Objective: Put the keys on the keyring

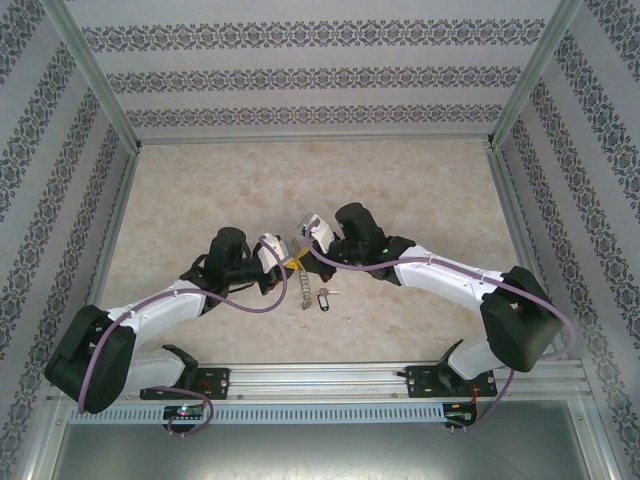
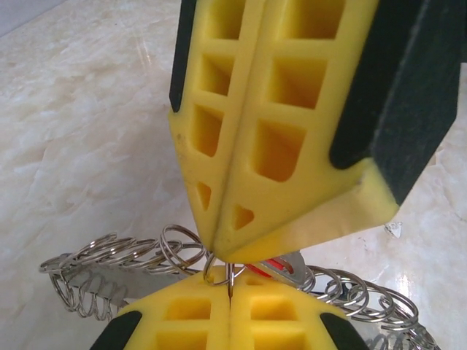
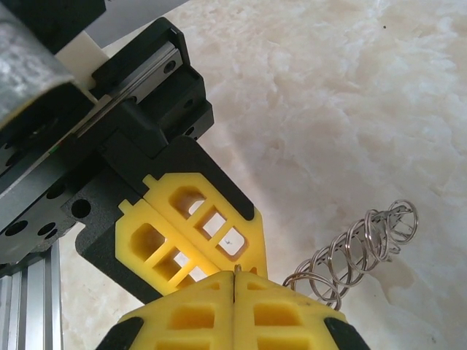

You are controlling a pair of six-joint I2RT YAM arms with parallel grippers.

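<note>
We are pinching a ring of the keyring [image 2: 117,255] in the closed left fingers [image 2: 182,321], holding it above the tabletop [image 1: 200,190] so the right fingers [image 2: 292,146], closed on what looks like the red-tagged key [image 2: 276,265], can thread it. The dark-tagged key [image 1: 322,297] is lying nearby on the tabletop.

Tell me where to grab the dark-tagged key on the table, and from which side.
Probably the dark tag, from straight above, closing across its narrow width. It lies flat on the table and is the bulkiest part; the metal key beside it looks too thin.
</note>
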